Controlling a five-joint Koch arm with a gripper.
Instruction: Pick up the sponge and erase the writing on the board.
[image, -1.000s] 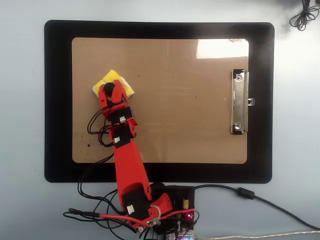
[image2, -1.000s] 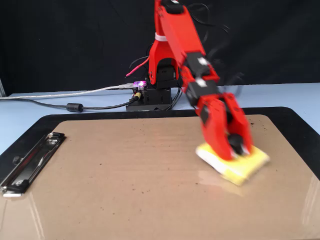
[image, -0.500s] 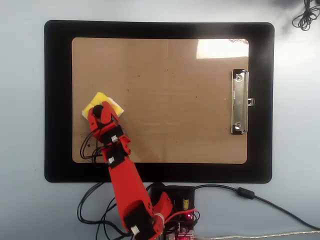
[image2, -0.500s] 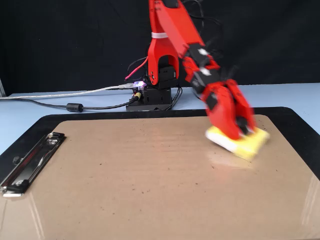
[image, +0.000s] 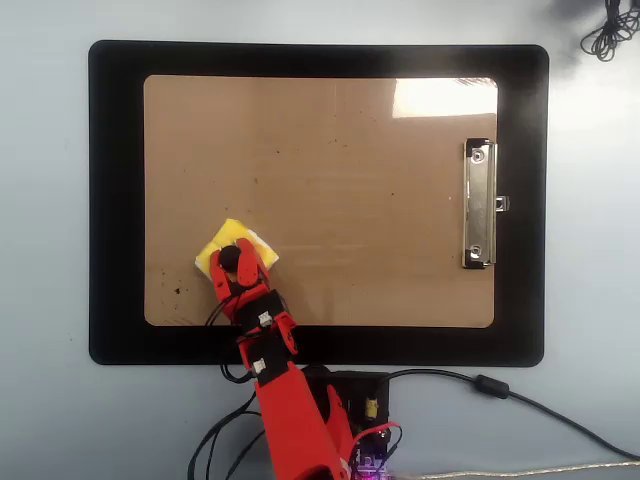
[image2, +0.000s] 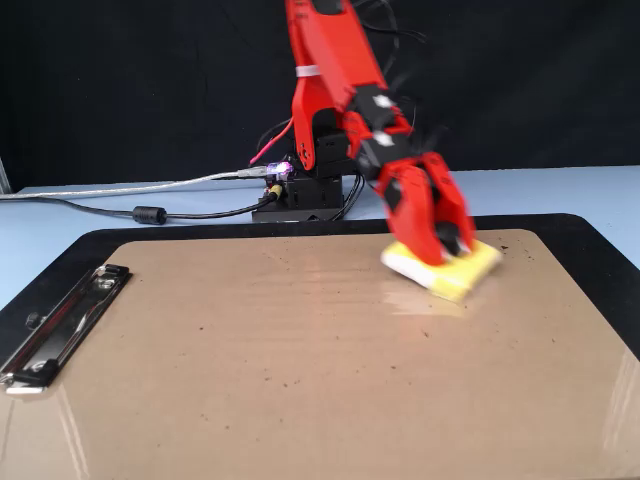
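The red gripper (image: 231, 262) (image2: 447, 243) is clamped on the black knob of the yellow sponge (image: 236, 248) (image2: 441, 270), pressing it flat against the brown board (image: 360, 190) (image2: 300, 370). In the overhead view the sponge sits in the lower left part of the board, near the arm's base; in the fixed view it lies toward the far right. The board rests on a black mat (image: 110, 200) (image2: 590, 240), its metal clip (image: 479, 205) (image2: 60, 322) well apart from the sponge. No writing shows, only small dark specks.
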